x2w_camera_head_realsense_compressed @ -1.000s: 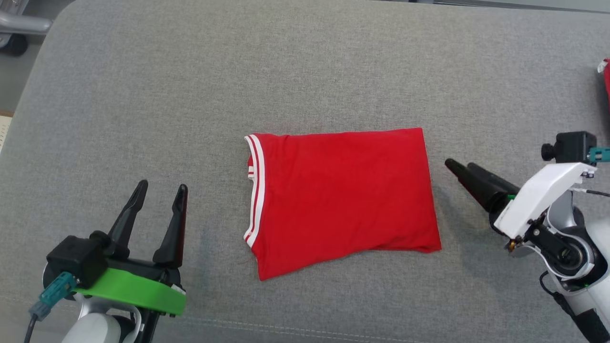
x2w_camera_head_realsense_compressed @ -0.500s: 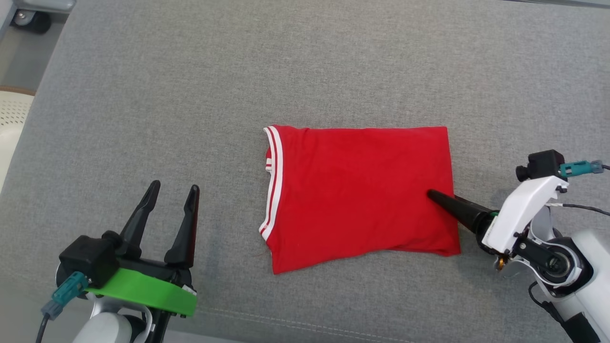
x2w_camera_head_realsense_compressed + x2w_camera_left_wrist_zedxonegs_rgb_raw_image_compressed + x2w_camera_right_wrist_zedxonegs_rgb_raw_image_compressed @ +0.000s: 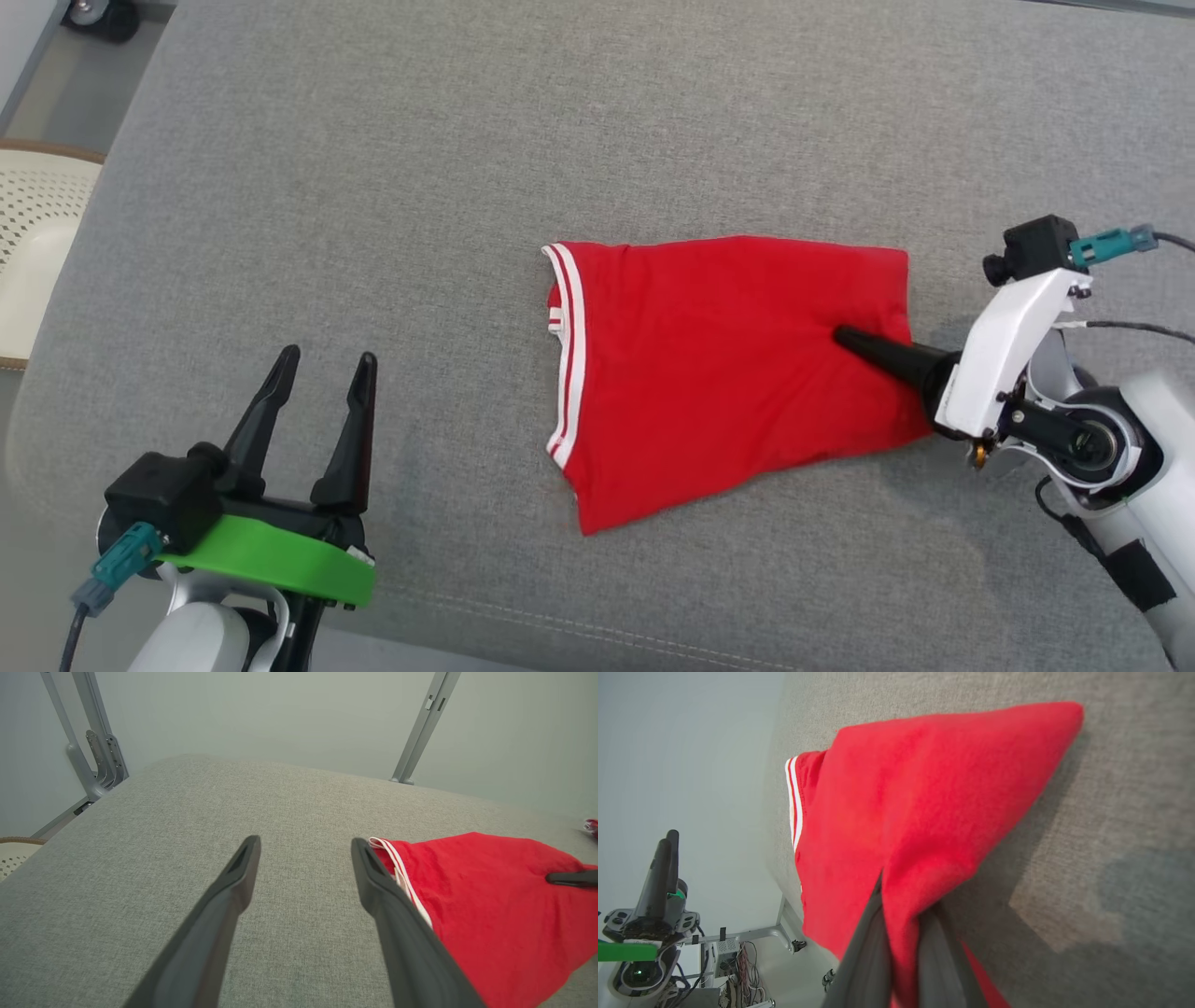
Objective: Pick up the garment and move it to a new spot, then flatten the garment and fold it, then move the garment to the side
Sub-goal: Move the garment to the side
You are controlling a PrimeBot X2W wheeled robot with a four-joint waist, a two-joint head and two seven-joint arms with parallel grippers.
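**Head view:** the red garment (image 3: 728, 373) lies as a folded rectangle on the grey cushion (image 3: 373, 187), a little toward 3 o'clock of centre. Its white-striped edge (image 3: 565, 355) faces 9 o'clock. The right gripper (image 3: 845, 338) reaches in from 4 o'clock with its fingers drawn together over the garment's right-hand side. The left gripper (image 3: 327, 359) hovers at 8 o'clock with its fingers apart, holding nothing and well clear of the cloth.

**Left wrist view:** the left gripper (image 3: 306, 842) has its fingers spread over bare cushion. The garment (image 3: 490, 914) is off toward 4 o'clock, and the tip of the right gripper (image 3: 560, 878) rests on it at 3 o'clock.

**Right wrist view:** the right gripper (image 3: 903, 914) is clamped on a fold of the garment (image 3: 924, 788), with cloth pinched between the two fingers. The rest drapes away toward 12 o'clock, and the near edge looks raised off the cushion.

The folding looks finished, so this is probably the last step, moving the garment aside. The next move calls for a low, steady carry or drag sideways (a one-sided pinch could let the layers slide open).
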